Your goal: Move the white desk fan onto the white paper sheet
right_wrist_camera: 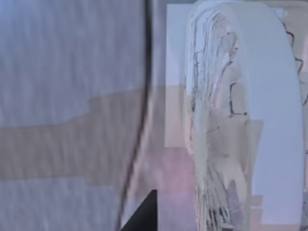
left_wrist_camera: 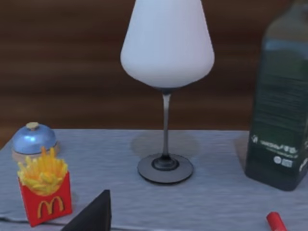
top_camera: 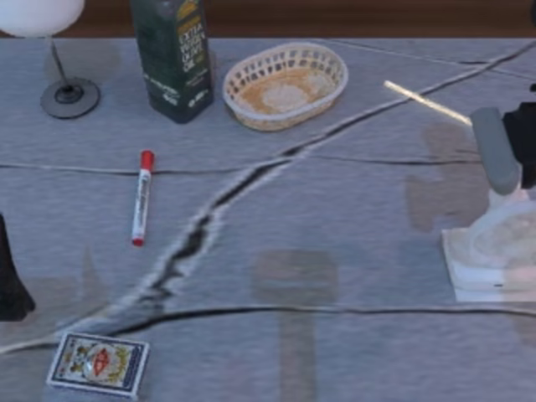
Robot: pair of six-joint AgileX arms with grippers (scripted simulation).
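The white desk fan point(top_camera: 509, 239) stands at the table's right edge, its round grille filling the right wrist view point(right_wrist_camera: 240, 120) close up. A flat white rectangle point(top_camera: 469, 280) lies under and beside it point(right_wrist_camera: 175, 57). I cannot tell whether that is the white paper sheet or only the fan's base. My right gripper point(top_camera: 507, 180) hangs directly over the fan, and the fan's grey head is beside it. My left gripper point(top_camera: 10, 280) is parked at the left edge, open and holding nothing.
At the back stand a white-shaded lamp point(top_camera: 69, 96), a dark oil bottle point(top_camera: 172, 59) and a wicker basket point(top_camera: 285, 84). A red-capped marker point(top_camera: 141, 197) lies left of centre, a card box point(top_camera: 99, 364) at the front left. A fries box point(left_wrist_camera: 44, 192) and bell point(left_wrist_camera: 32, 139) sit near the lamp.
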